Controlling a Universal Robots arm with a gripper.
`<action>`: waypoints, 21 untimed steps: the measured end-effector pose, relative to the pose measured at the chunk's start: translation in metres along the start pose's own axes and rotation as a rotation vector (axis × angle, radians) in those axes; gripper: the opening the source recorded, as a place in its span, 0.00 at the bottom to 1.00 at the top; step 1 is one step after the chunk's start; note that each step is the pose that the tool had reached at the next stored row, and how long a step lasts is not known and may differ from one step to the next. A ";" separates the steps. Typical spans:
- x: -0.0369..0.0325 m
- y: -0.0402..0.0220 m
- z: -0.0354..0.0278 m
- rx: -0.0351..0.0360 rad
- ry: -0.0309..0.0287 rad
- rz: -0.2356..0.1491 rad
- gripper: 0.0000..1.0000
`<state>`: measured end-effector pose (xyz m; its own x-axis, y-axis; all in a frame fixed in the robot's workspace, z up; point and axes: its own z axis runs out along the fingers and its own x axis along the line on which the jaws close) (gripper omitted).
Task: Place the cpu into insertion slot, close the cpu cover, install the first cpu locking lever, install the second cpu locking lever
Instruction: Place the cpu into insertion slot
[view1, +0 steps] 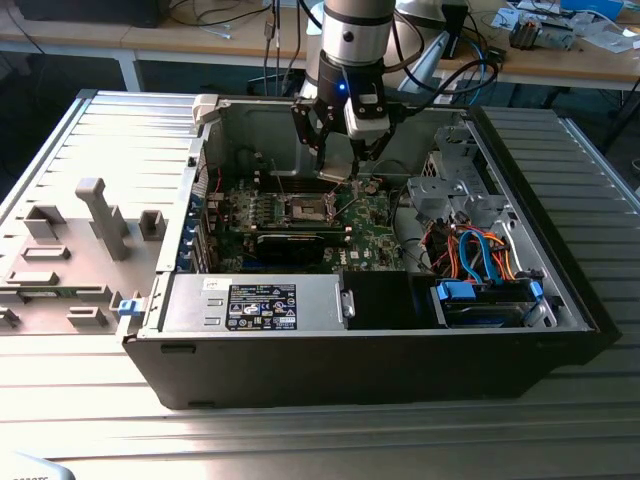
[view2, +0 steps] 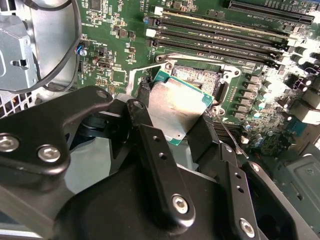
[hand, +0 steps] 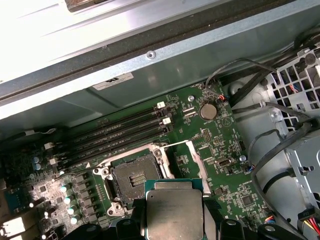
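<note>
My gripper (view1: 338, 168) hangs inside the open computer case, shut on the cpu (view2: 176, 106), a flat square chip with a silver-grey top and green rim. In both wrist views the chip sits between the two black fingers (view2: 150, 135). The cpu (hand: 174, 212) hovers above the motherboard, just beside the open insertion slot (hand: 134, 177) and overlapping one of its corners. The slot (view2: 197, 75) shows its bare contact field. The cpu cover (hand: 192, 159), a thin silvery frame, stands swung open beside the slot. A thin wire locking lever (view2: 231, 134) stands up next to the slot.
Memory slots (hand: 120, 127) run along one side of the slot. A metal drive cage (view1: 455, 190) with cables (view1: 480, 255) fills the exterior view's right of the case. The power supply (view1: 255, 300) lies at the case's front. Grey fixtures (view1: 95, 215) stand at the exterior view's left.
</note>
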<state>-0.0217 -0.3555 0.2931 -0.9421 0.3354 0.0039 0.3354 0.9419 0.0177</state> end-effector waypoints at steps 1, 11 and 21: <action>0.0000 0.0000 0.0001 0.0000 0.0000 0.001 0.55; 0.0000 0.0000 0.0012 0.0000 -0.0001 0.007 0.55; 0.0000 0.0000 0.0022 0.0000 -0.0002 0.014 0.55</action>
<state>-0.0217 -0.3555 0.2908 -0.9373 0.3485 0.0039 0.3485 0.9371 0.0177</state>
